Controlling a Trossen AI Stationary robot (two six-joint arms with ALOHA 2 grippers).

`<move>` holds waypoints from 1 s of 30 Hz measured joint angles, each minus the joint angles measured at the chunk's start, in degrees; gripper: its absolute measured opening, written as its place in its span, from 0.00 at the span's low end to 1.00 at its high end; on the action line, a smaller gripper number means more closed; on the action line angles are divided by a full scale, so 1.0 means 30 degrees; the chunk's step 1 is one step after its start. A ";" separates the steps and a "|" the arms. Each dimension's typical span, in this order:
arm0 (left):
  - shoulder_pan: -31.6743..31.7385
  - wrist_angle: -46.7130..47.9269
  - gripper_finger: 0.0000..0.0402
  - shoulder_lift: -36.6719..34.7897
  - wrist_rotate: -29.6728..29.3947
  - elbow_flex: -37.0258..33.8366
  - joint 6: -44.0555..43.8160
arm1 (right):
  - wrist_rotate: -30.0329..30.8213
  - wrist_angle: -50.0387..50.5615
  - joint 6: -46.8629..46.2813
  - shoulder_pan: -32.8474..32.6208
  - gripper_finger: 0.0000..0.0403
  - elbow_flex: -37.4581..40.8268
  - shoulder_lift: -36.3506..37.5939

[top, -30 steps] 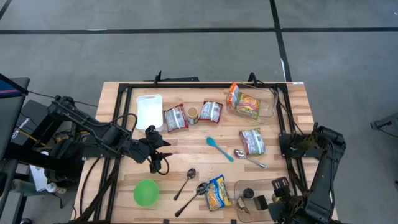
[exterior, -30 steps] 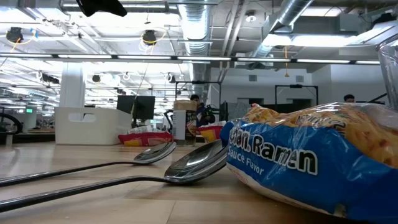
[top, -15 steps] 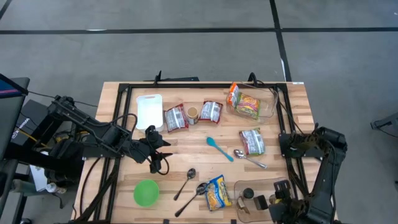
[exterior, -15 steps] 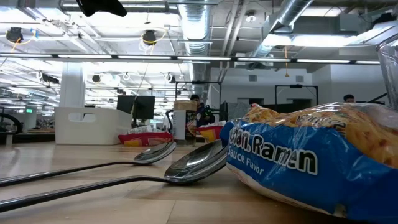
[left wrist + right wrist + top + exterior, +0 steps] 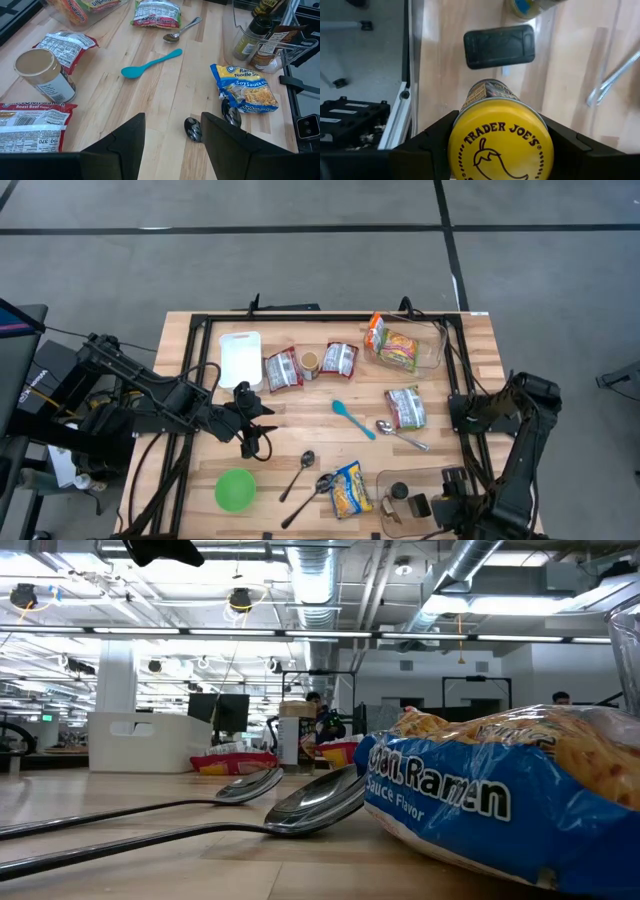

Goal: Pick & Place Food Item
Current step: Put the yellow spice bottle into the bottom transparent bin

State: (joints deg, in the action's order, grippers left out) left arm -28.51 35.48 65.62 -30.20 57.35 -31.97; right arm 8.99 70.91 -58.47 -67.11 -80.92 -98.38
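My right gripper (image 5: 500, 145) hangs at the table's near right corner (image 5: 440, 505), pointing down and part open around a spice bottle with a yellow Trader Joe's lid (image 5: 500, 150). Beside it stands a clear container (image 5: 392, 478) with bottles in it. A blue ramen packet (image 5: 348, 488) lies flat on the wood to its left, next to two metal spoons (image 5: 305, 472). My left gripper (image 5: 172, 135) waits open at the table's left (image 5: 255, 420), above bare wood. More ramen packets (image 5: 283, 368) lie toward the far side. My right gripper has the bottle between its two fingers (image 5: 431, 137), one on either side at the yellow lid's rim (image 5: 454, 142). The fingers come from above, pointing down. The bottle stands about upright under them; the lid hides its base, so whether it rests on anything cannot be told.
A green bowl (image 5: 235, 488) sits near left, a white tray (image 5: 240, 358) far left. A jar (image 5: 309, 361), a blue spoon (image 5: 353, 418), a metal spoon (image 5: 400, 435) and a ramen packet (image 5: 405, 407) lie mid-table. A clear tub (image 5: 432, 358) with ramen stands far right.
My right arm has shifted: its elbow has swung a little toward the table's far right, and the gripper by the clear container has sunk slightly. Everything on the table lies where it was.
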 joint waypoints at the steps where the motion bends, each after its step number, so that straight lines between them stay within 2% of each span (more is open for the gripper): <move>1: 0.0000 0.0006 0.46 -0.0006 0.0006 0.0005 -0.0001 | -0.0028 -0.0289 -0.0026 0.0000 0.54 0.0362 0.0171; 11: -0.0003 0.0000 0.46 -0.0006 0.0003 -0.0001 0.0000 | -0.0055 -0.2313 -0.0042 0.0028 0.55 0.2683 0.0968; 26: -0.0004 0.0003 0.46 -0.0006 0.0000 0.0002 -0.0001 | -0.0116 -0.4252 -0.0091 0.0036 0.55 0.3750 0.0965; 30: 0.0000 0.0005 0.46 -0.0006 0.0000 0.0006 0.0000 | -0.0123 -0.4253 -0.0019 0.0036 0.57 0.3750 0.0965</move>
State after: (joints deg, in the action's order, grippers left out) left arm -28.51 35.50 65.60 -30.20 57.36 -31.97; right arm 8.62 58.15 -58.53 -67.00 -69.67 -95.48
